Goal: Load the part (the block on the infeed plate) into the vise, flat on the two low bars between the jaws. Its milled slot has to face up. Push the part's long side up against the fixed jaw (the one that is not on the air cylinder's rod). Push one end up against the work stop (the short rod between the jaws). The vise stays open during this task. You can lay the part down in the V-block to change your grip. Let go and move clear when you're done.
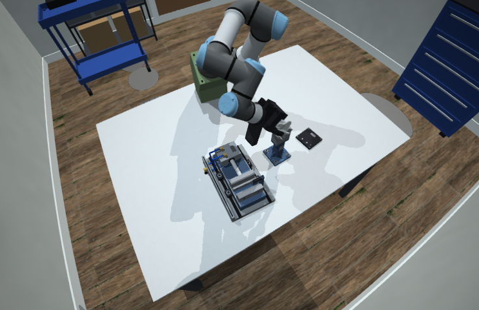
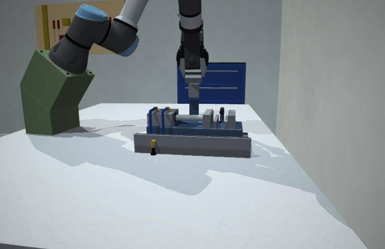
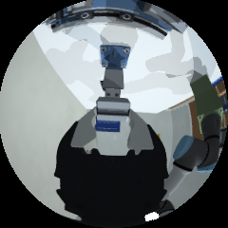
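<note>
Gripper (image 1: 282, 130) (image 2: 193, 75) (image 3: 112, 107) part-open, closed on the grey part (image 2: 193, 77) (image 3: 113, 104), directly above the V-block (image 1: 276, 155) (image 2: 193, 90) (image 3: 114, 78); contact with it unclear. Key relation, top view: vise (image 1: 252, 203) (image 2: 193, 142) lies left and nearer. Part's long axis and slot direction not readable. Transfer probably needs leftward, nearward travel, after any regrip.

Vise (image 1: 252, 199) (image 2: 193, 143) beside V-block stand (image 1: 277, 156) (image 2: 193, 106) (image 3: 112, 56)
</note>
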